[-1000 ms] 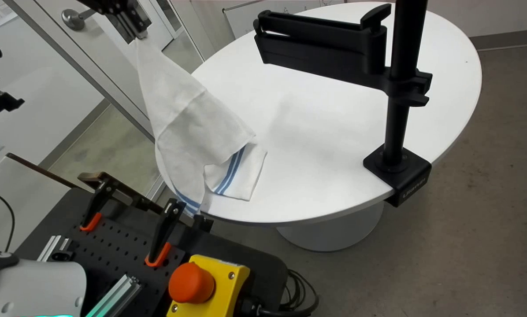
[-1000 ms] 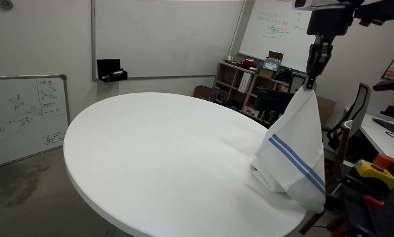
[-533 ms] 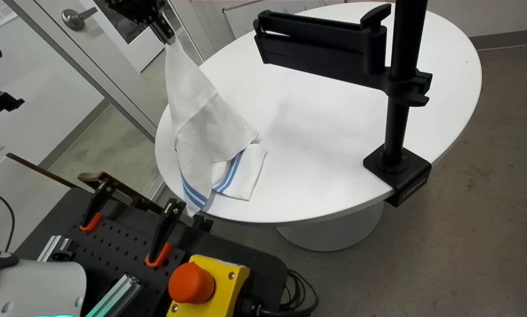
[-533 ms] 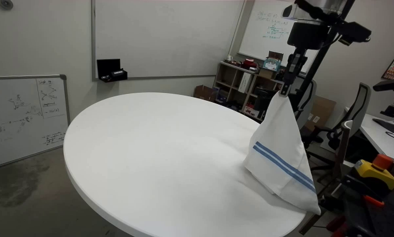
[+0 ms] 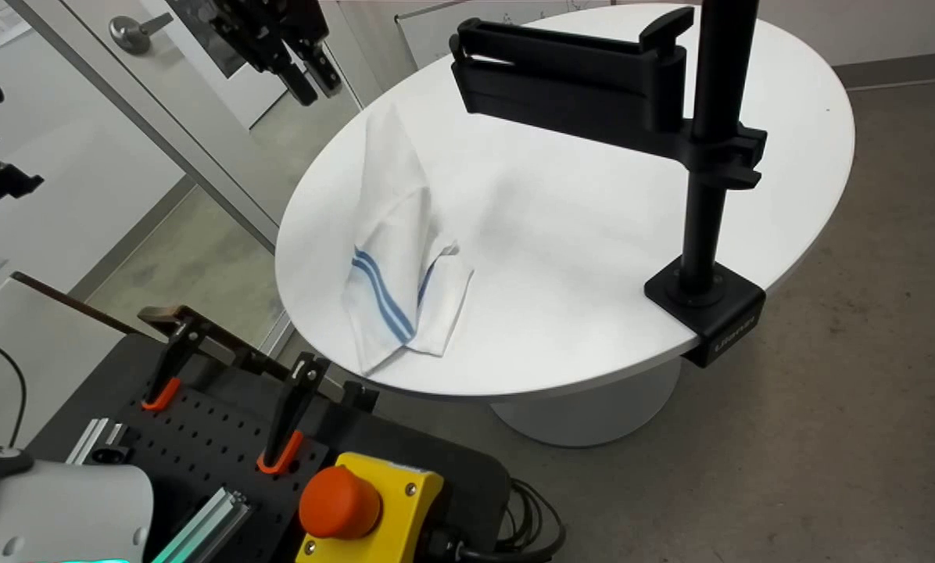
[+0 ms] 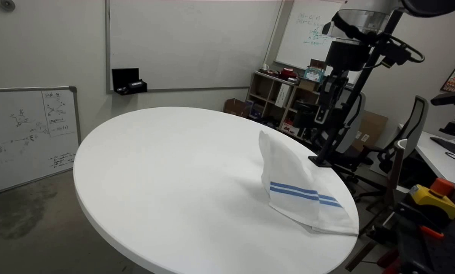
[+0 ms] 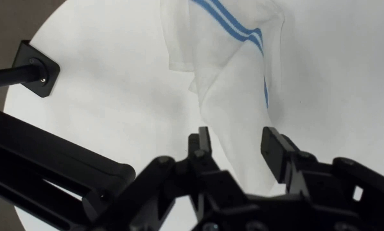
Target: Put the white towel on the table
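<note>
The white towel (image 5: pixel 393 227) with blue stripes lies bunched near the edge of the round white table (image 5: pixel 569 234). In an exterior view the towel (image 6: pixel 292 190) has its far end raised above the tabletop, apparently in mid-fall. My gripper (image 5: pixel 319 87) is open and empty, above and apart from the towel. The gripper also shows in an exterior view (image 6: pixel 321 116), where its fingers overlap the black stand. In the wrist view the fingers (image 7: pixel 235 138) are spread wide, with the towel (image 7: pixel 233 86) below and between them, not touching as far as I can see.
A black clamp stand (image 5: pixel 702 293) with a folded arm rises from the table's edge; its arm (image 7: pixel 57 160) looms close in the wrist view. A yellow box with a red button (image 5: pixel 381 508) and clamps (image 5: pixel 288 414) are on the dark cart beside the table.
The gripper moved in over the table side with the towel hanging from it, then opened and let go. The towel's upper end has dropped away toward the table middle.
</note>
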`<state>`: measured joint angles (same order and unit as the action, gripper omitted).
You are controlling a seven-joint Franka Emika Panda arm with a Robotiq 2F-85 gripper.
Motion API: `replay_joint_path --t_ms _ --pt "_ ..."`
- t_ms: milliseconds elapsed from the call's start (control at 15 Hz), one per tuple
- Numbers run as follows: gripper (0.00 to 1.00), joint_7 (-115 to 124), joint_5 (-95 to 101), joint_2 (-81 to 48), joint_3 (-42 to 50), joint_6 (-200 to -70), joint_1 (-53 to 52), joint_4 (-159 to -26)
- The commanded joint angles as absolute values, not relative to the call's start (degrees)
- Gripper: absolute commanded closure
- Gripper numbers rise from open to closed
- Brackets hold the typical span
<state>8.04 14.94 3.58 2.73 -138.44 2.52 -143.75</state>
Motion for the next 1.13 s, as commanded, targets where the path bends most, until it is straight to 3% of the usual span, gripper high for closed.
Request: replay_joint_path --t_ms 0,200,267,733,1067 --pt "0.23 9.84 15.55 2.72 2.51 -138.68 3.04 -143.38" --pt "0.02 8.10 13.83 3.72 2.78 -137.34 3.18 -143.60" --pt "0.00 6.93 12.69 4.66 2.90 -136.44 3.16 -143.74" --pt "0.00 5.79 7.50 10.29 2.71 -129.49 2.95 -143.28" --pt "0.00 7.16 9.14 7.85 2.56 -132.09 3.34 -143.33"
